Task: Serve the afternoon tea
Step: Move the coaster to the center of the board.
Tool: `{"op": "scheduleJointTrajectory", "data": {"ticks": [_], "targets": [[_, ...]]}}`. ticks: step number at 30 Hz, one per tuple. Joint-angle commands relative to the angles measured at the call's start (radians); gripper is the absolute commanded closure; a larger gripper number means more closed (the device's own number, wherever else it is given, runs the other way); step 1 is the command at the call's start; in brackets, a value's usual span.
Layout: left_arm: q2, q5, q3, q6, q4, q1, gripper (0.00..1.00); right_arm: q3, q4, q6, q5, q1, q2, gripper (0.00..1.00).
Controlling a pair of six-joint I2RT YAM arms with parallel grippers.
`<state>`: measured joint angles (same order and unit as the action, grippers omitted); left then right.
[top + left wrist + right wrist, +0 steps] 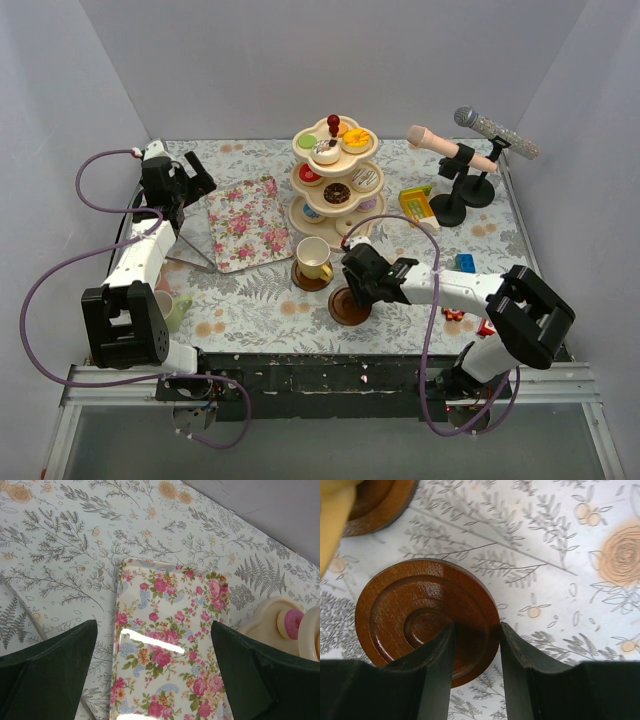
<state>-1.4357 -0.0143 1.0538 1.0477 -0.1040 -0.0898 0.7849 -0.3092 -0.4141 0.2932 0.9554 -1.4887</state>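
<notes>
- While one cup (pixel 313 256) sits on its saucer (pixel 311 284) by the stand (pixel 335 185), the green cup (pixel 177 305) has none yet.
- Your right jaws hang half apart over a bare saucer (pixel 415 605); you cannot tell if they grip.
- Your left jaws gape wide above the tray (pixel 170 645).

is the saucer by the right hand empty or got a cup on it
Empty: the saucer shows a bare ringed top with no cup on it, the right hand poised over its edge.

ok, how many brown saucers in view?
2. One saucer sits under the yellow cup; a bare saucer lies at the right gripper. The left arm may hide more.
</notes>
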Motion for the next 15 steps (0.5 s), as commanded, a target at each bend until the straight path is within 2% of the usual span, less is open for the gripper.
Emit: {"op": "scheduleJointTrajectory", "data": {"ticks": [1, 9, 15], "targets": [[0.011, 0.004, 0.021, -0.002, 0.007, -0.002, 0.02, -0.001, -0.004, 0.031, 0.040, -0.073, 0.002, 0.58], [0.011, -0.004, 0.020, -0.005, 0.004, -0.002, 0.02, 0.019, 0.068, 0.078, 0.041, -0.181, -0.047, 0.58], [0.011, -0.007, 0.020, -0.006, 0.006, -0.002, 0.02, 0.057, 0.099, 0.112, 0.053, -0.218, -0.099, 0.58]]}}
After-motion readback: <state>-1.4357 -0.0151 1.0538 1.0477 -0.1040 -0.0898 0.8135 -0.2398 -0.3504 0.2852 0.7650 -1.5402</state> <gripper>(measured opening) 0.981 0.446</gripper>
